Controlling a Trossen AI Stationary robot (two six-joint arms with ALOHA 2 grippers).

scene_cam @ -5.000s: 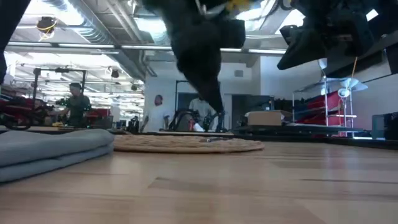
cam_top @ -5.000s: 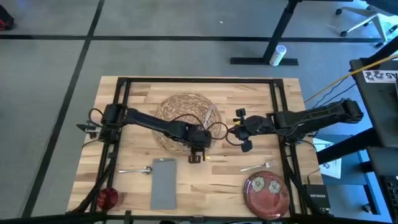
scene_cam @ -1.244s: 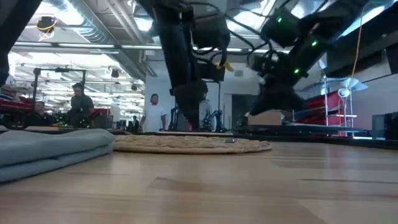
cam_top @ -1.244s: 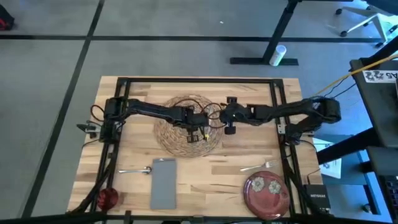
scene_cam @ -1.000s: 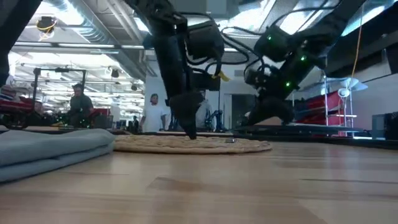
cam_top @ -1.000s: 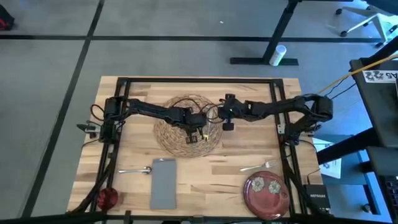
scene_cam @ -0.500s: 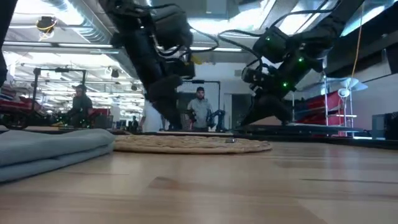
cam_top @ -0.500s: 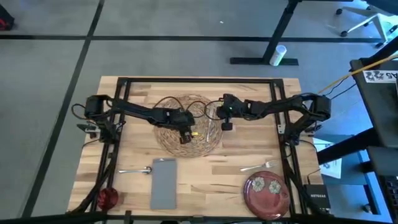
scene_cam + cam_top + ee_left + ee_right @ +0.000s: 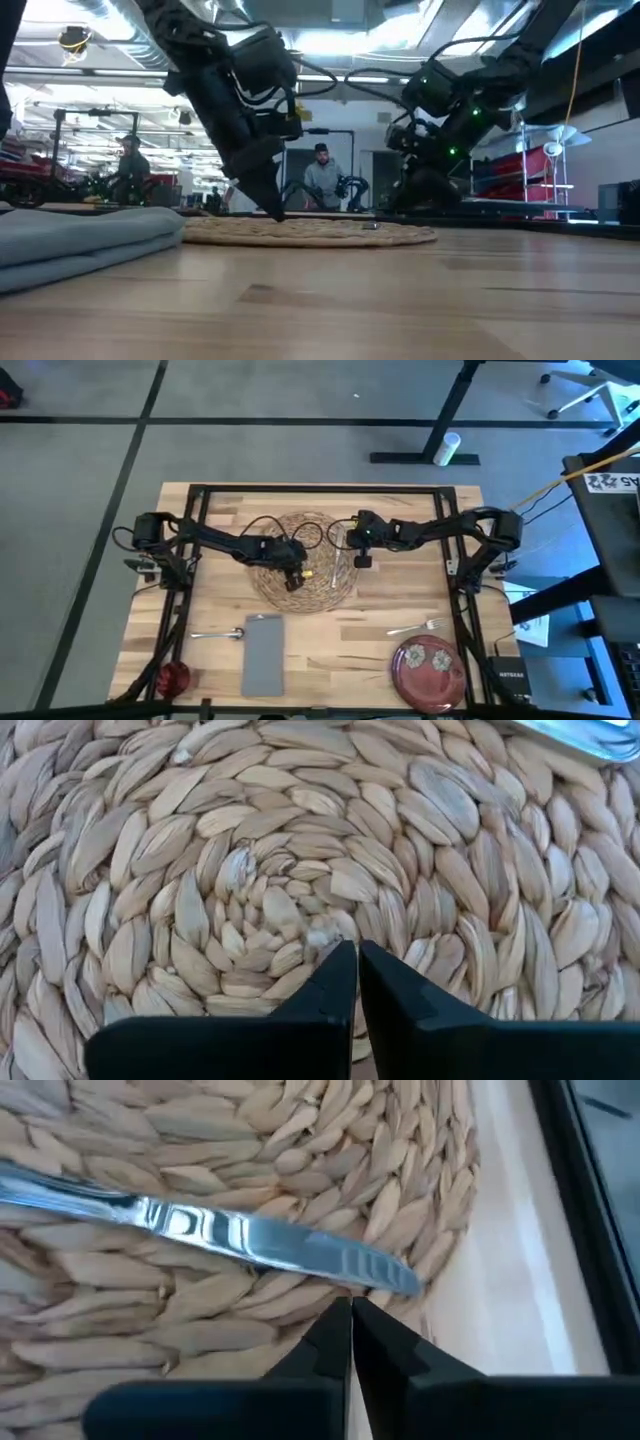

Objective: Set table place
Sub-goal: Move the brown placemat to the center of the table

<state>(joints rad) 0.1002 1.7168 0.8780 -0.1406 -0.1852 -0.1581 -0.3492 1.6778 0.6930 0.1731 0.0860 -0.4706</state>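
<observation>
Workshop room beyond the work area

Gray floor point(image 9: 90, 450) crossed by dark seams is seen from above, with a black desk foot point(image 9: 425, 457) and a white cylinder point(image 9: 447, 448). At table height, bright ceiling lights point(image 9: 330, 40), exposed ducts and a standing person point(image 9: 322, 180) are shown.

Both arms are dark, nearly black, built of slim jointed segments with thin black cables looping loosely alongside them, and each ends in a two-finger gripper: the left gripper point(image 9: 293, 584) carries a small yellow marking beside its fingers, as does the right gripper point(image 9: 362, 563). In the low view small green lights glow on the right arm's wrist housing. Each gripper's matte black, wedge-shaped fingers point(image 9: 330, 990) taper to narrow tips.
</observation>
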